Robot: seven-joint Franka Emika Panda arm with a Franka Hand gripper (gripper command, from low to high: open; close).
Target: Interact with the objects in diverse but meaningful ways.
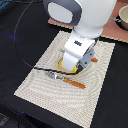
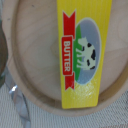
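A flat yellow rectangular box (image 2: 82,55) printed "BUTTER" with a cow picture lies flat on a round wooden plate (image 2: 30,75) and fills the wrist view. In the exterior view only a yellow edge (image 1: 62,65) shows under the arm's white hand. My gripper (image 1: 70,64) hangs straight over the box, close to it. Its fingers are hidden by the hand in the exterior view and do not show in the wrist view. The red tomato, the pale blue carton and the brown sausage are out of view.
The plate rests on a pale woven placemat (image 1: 45,87) on a black table. A wooden-handled fork (image 1: 65,79) lies just in front of the plate; its metal end shows in the wrist view (image 2: 19,102). A small orange-brown piece (image 1: 94,60) lies beside the hand. A cream pot (image 1: 123,19) stands on the exterior view's far right.
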